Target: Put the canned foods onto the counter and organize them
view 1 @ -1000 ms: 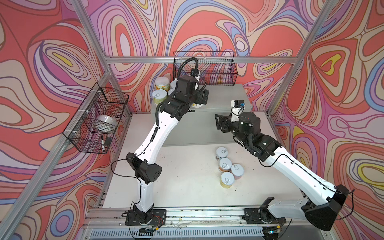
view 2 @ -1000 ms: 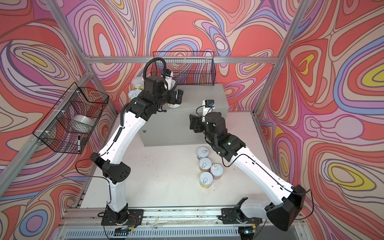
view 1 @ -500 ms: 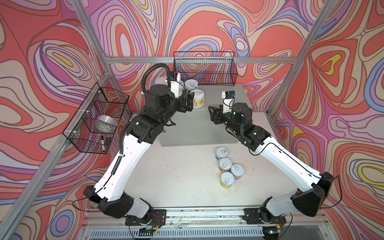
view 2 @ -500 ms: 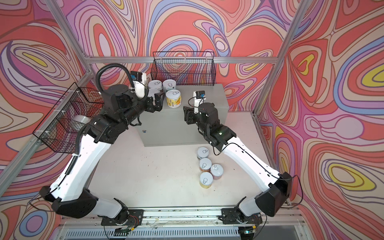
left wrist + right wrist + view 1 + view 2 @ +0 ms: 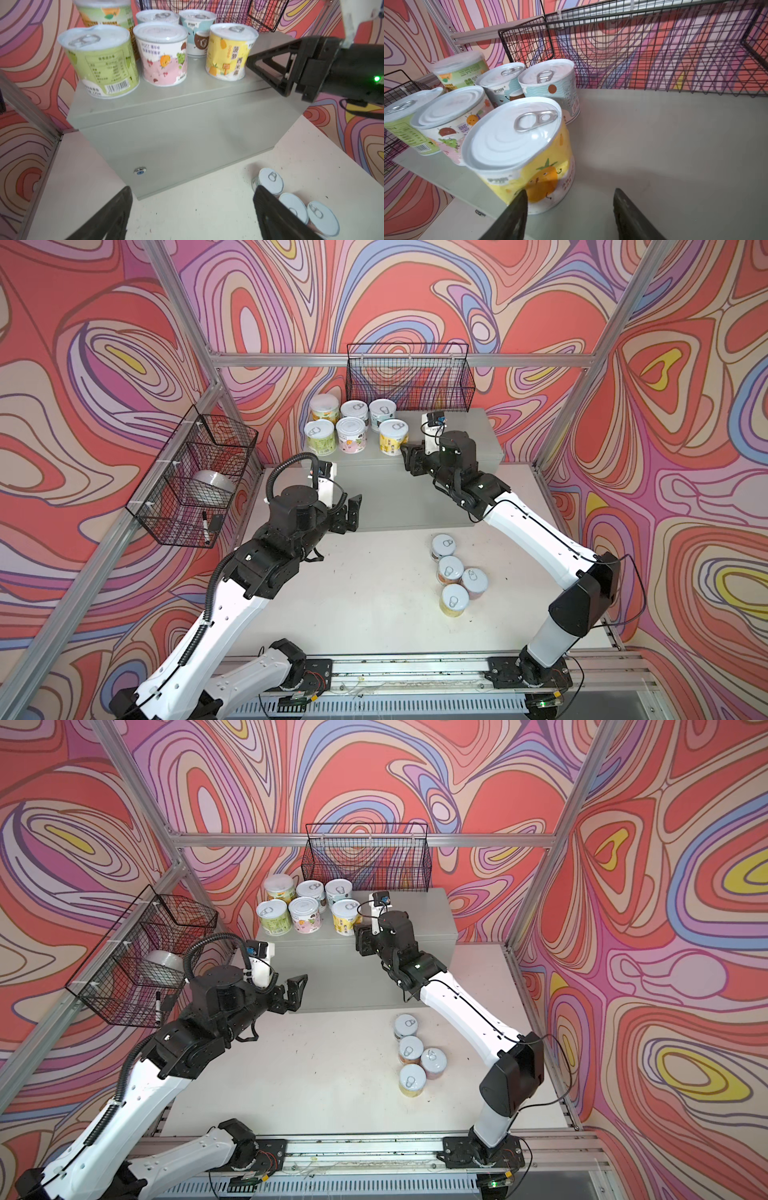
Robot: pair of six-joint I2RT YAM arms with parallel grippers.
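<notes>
Right wrist: right tool (image 5: pixel 570 190) half-parted, empty.

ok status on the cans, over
Left gripper open, empty, in front of counter. Right gripper open, empty, beside yellow can. Six cans on counter, four cans on table. Nothing seen in the way.

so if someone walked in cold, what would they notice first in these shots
Loud swirling red, pink and purple walls hit first. Then six cans stand in two rows on the left end of the grey metal cabinet, with four more cans clustered on the white table in front. The right hand hangs open beside the yellow pineapple can.
</notes>
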